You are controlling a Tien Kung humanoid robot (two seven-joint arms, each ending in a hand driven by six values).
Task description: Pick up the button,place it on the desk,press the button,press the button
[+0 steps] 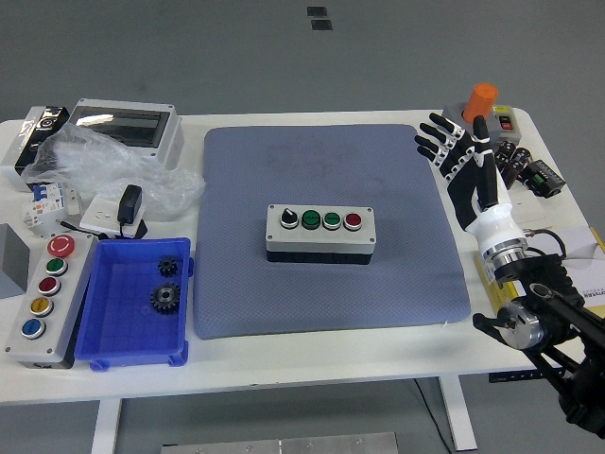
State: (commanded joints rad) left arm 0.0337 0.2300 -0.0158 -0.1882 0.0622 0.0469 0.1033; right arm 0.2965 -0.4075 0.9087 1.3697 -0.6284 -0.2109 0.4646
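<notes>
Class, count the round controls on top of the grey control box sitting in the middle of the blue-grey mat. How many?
4, in one row on the control box: a black selector knob at left, two green buttons, then a red button at right. None appear hidden.

You have a grey-and-black button box (319, 235) whose top carries a white-ringed black knob, two green caps and one red cap, sitting on a blue-grey mat (331, 284) with a fine woven texture over the white desk (312, 355). At your left a grey panel (43, 298) shows red, green, red, yellow and blue buttons beside a bright blue tray (113, 345) holding two dark, probably black, gears (165, 297). Your right hand (465, 175) is black with white segments along the fingers (435, 142), and an orange cap (482, 97) stands behind it.
</notes>
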